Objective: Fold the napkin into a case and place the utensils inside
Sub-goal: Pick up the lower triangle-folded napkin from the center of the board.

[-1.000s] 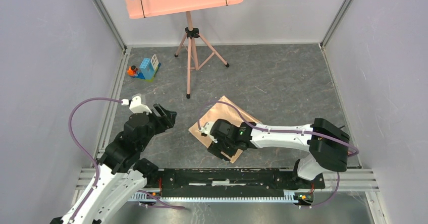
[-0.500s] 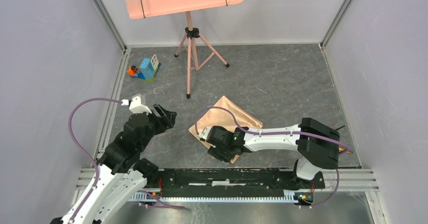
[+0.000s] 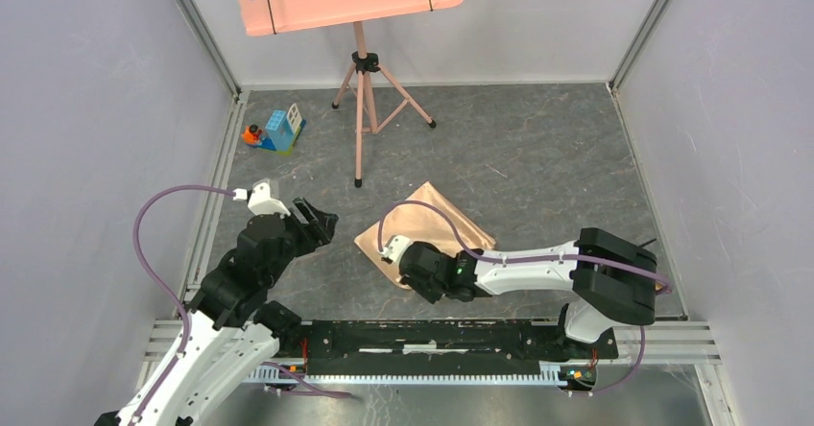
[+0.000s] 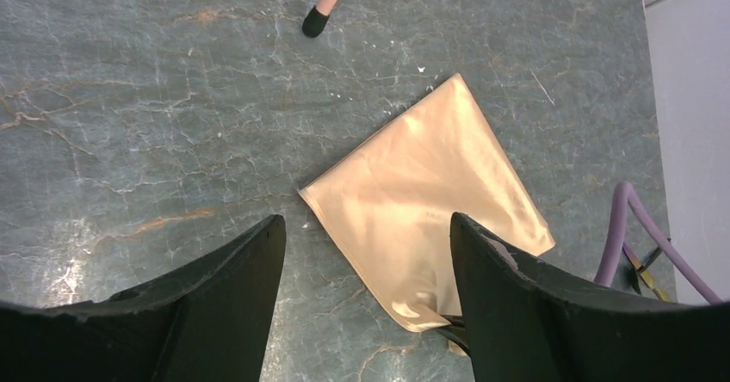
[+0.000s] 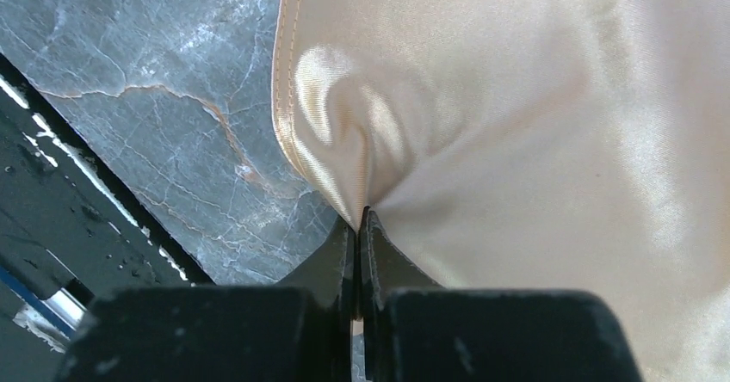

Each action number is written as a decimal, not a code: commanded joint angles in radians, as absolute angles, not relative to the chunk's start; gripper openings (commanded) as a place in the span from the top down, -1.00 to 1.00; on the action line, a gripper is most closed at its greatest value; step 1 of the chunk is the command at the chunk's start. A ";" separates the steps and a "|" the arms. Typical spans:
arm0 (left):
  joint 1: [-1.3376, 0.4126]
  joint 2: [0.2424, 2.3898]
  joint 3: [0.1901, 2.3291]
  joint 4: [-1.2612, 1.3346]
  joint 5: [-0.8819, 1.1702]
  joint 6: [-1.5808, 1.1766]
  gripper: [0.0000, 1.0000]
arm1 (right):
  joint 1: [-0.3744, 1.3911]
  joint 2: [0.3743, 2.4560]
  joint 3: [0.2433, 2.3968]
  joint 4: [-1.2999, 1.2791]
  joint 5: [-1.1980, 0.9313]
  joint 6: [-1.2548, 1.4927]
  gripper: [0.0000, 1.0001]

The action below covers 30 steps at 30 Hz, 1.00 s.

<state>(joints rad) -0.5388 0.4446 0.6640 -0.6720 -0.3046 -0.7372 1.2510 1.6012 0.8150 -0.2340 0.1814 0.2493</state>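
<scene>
Lighting: bright, even, from overhead, as I saw it; shadows faint and soft-edged; white glare lay on the napkin (image 5: 327, 81) folds and the table (image 4: 69, 270); right gripper (image 5: 359, 217) body near the lens looked blurred; top view sharp.

The left gripper (image 4: 366, 221) hangs with black fingers (image 4: 215, 304) spread wide above the grey marbled table (image 4: 155, 115); the folded napkin (image 4: 426, 197) lies between and beyond them, its near corner puckered; a pink stand leg (image 4: 323, 8) stands farther off; a purple cable (image 4: 615, 227) curves at right.
</scene>
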 commanded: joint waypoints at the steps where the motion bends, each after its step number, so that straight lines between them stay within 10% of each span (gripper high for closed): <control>1: -0.535 0.485 0.645 -0.647 -0.259 -0.804 -0.53 | 1.222 1.590 0.758 -0.254 0.160 0.214 1.00; 14: -0.535 0.789 0.549 -0.516 -0.023 -1.229 -0.74 | 0.848 1.418 0.561 0.188 -0.563 0.475 1.00; 30: -0.531 1.156 0.392 -0.045 0.154 -1.552 -0.83 | 0.613 1.388 0.367 0.519 -0.768 0.704 1.00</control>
<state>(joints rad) -0.5381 1.0813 0.4129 -0.2173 0.0975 -1.4429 0.6407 1.4181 0.3859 0.3985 -0.7113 0.6514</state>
